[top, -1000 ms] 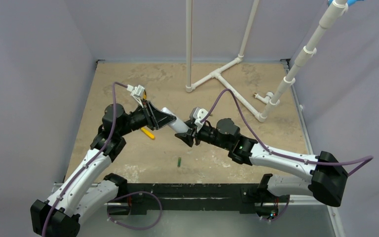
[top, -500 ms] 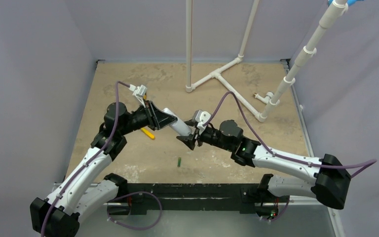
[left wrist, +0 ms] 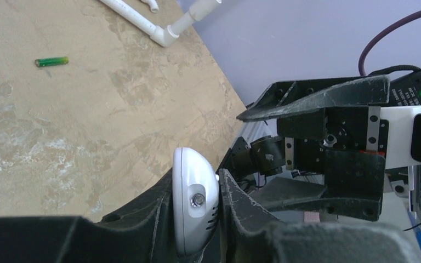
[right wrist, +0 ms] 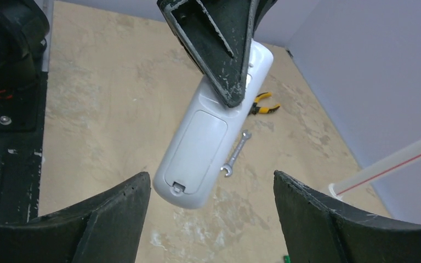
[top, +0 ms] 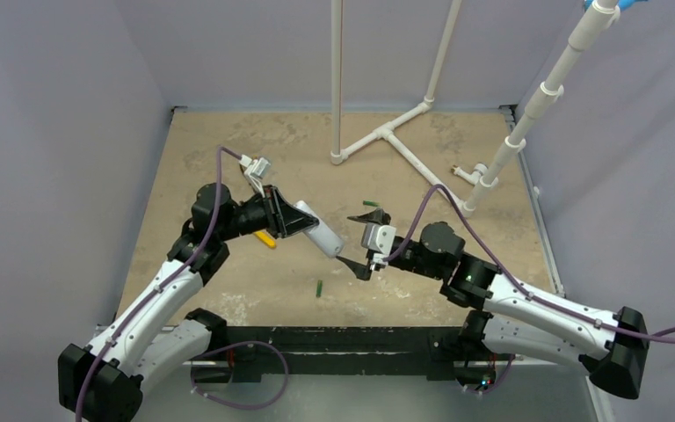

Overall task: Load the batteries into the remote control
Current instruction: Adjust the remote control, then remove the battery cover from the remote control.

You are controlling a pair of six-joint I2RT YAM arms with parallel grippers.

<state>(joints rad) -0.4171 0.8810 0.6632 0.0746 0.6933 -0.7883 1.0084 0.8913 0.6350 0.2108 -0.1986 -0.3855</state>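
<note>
The white remote control (top: 318, 234) is held off the table in my left gripper (top: 303, 225), which is shut on its sides. In the left wrist view its rounded end (left wrist: 195, 200) sits between the jaws. In the right wrist view its back (right wrist: 200, 150) faces me with the battery cover closed. My right gripper (top: 359, 243) is open wide and empty, just right of the remote's free end and not touching it (right wrist: 211, 178). One green battery (top: 319, 287) lies near the front, the other (top: 370, 203) mid-table, also in the left wrist view (left wrist: 51, 62).
A silver wrench (right wrist: 235, 154) and yellow-handled pliers (right wrist: 263, 103) lie on the table under the remote; the pliers show in the top view (top: 265, 238). White pipes (top: 387, 136) stand at the back and right. Grey walls enclose the table.
My right gripper has drawn back from the remote's end toward the near right and opened wide. My left gripper has shifted the remote slightly right and down. The mid-table battery is now uncovered.
</note>
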